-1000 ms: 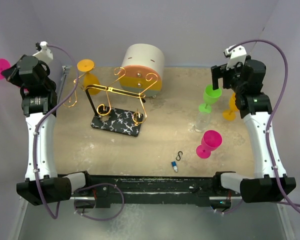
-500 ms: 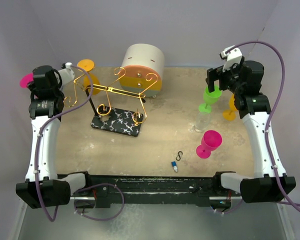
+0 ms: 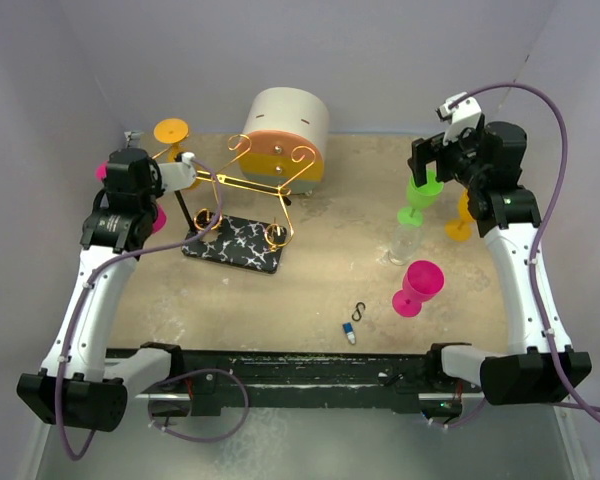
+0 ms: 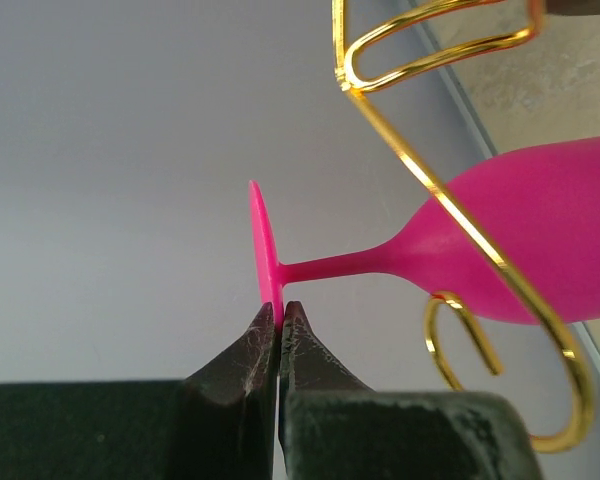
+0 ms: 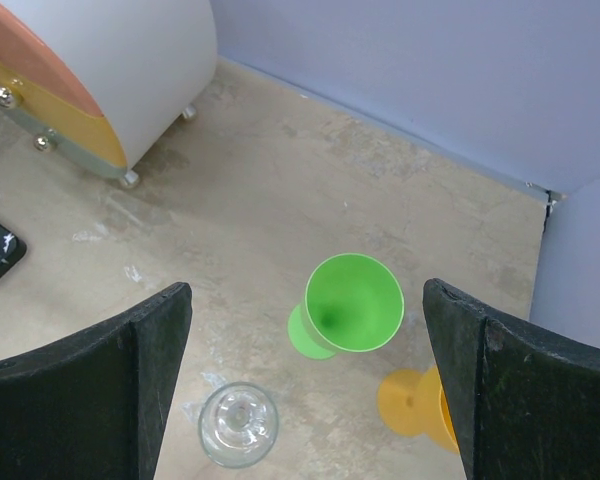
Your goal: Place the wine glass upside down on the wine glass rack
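I am watching the left arm reaching down and across to the left end of the wine glass rack (image 3: 235, 243), its wrist turned toward the gold arms. The left tool (image 4: 278, 312) is pinching the rim of the foot of the pink wine glass (image 4: 550, 220), jaws closed tight on it. In the wrist view the stem is running sideways and the bowl is sitting behind a gold arm and a curled hook; I cannot tell whether they are touching.

The right arm is hanging over the far right of the worktop (image 3: 330, 270), and the right tool (image 5: 305, 300) is standing wide open and holding nothing, above a green glass (image 5: 352, 303) that is standing upright. A clear glass (image 5: 238, 422) and an orange glass (image 5: 420, 400) are standing near it. A second pink glass (image 3: 417, 285) is sitting nearer the bases.

The round cream drawer box (image 3: 285, 135) is sitting behind the rack. Pale lilac walls are closing in the beige worktop.
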`<state>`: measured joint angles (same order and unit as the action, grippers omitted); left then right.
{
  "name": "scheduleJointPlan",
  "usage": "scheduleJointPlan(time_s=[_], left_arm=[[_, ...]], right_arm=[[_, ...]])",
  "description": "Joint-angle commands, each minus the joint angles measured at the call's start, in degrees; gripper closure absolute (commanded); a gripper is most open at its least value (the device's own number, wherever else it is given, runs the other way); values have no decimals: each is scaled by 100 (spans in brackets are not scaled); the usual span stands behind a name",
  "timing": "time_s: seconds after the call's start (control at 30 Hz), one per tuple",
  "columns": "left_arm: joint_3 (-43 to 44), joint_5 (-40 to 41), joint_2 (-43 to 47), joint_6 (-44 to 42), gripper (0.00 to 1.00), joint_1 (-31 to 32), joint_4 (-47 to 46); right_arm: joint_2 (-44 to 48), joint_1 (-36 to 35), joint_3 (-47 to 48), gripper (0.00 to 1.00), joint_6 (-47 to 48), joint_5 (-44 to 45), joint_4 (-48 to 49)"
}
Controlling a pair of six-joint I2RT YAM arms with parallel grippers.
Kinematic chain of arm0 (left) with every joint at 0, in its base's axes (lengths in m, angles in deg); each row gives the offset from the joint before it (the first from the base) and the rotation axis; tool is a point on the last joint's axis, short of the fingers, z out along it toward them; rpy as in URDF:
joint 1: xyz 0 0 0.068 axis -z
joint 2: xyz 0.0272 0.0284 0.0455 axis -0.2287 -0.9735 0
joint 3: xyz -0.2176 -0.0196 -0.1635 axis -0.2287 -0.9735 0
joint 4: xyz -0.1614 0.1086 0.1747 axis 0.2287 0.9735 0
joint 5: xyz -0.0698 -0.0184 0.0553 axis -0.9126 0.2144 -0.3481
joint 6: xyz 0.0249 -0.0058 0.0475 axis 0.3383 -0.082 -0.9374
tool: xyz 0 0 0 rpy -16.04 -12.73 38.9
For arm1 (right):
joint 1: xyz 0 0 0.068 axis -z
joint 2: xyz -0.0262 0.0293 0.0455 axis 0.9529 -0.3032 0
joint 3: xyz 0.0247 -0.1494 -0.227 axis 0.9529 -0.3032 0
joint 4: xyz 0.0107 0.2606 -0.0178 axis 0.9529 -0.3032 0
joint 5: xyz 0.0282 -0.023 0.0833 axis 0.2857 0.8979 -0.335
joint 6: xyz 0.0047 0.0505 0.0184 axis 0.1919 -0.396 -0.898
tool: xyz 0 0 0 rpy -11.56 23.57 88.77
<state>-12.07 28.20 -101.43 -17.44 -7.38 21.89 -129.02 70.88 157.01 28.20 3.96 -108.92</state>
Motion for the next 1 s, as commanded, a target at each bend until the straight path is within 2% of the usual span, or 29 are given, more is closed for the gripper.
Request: scheduleJointPlan(time_s=[0.0,0.23,0.7,0.97], left_arm=[[-267,240,178,-237,100,278,-405],[-194,199,197,-253,100,528,-477],[269,-470,235,340,99,803,407],[740,-1266,342,763,98,813,1195]], right_arm=[[65,19,-28,0,22,-243,118],[66,27,-66,0,43,-250,144],[-4,60,-62,0,49,-418,118],[-31,60,-83,0,6,-567,126]])
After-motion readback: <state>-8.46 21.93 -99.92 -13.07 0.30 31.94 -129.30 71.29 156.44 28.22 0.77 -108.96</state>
